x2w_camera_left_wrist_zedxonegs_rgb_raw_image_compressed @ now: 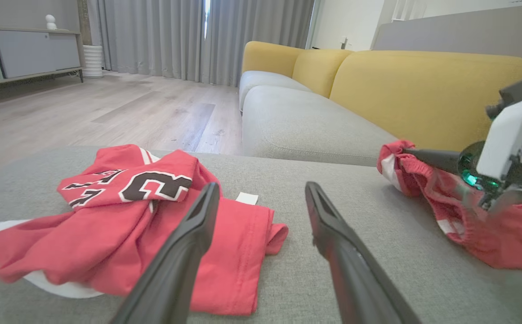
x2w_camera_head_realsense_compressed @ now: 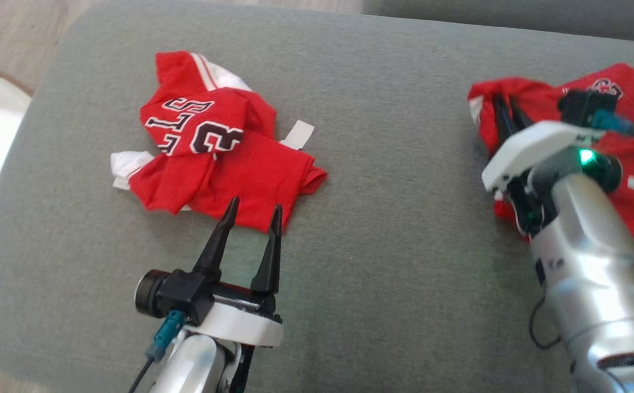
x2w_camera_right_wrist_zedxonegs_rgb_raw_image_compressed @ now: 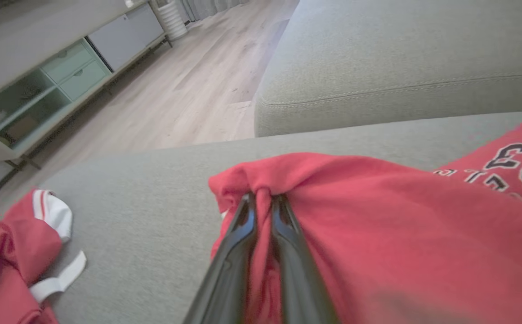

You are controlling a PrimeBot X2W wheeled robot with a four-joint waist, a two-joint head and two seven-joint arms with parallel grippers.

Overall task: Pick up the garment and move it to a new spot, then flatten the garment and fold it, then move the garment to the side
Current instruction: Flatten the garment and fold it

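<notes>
Grey woven cushion [x2w_camera_head_realsense_compressed: 382, 218], crumpled red shorts [x2w_camera_right_wrist_zedxonegs_rgb_raw_image_compressed: 400, 234] at its right end pinched in right gripper [x2w_camera_right_wrist_zedxonegs_rgb_raw_image_compressed: 263, 198], jersey [x2w_camera_head_realsense_compressed: 251, 169] mid-cushion printed "23", left gripper [x2w_camera_head_realsense_compressed: 255, 204] spread.

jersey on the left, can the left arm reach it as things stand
Probably yes: the left gripper hangs open at the near hem of the jersey, nothing lies between, and the right gripper is shut on the other garment.
</notes>
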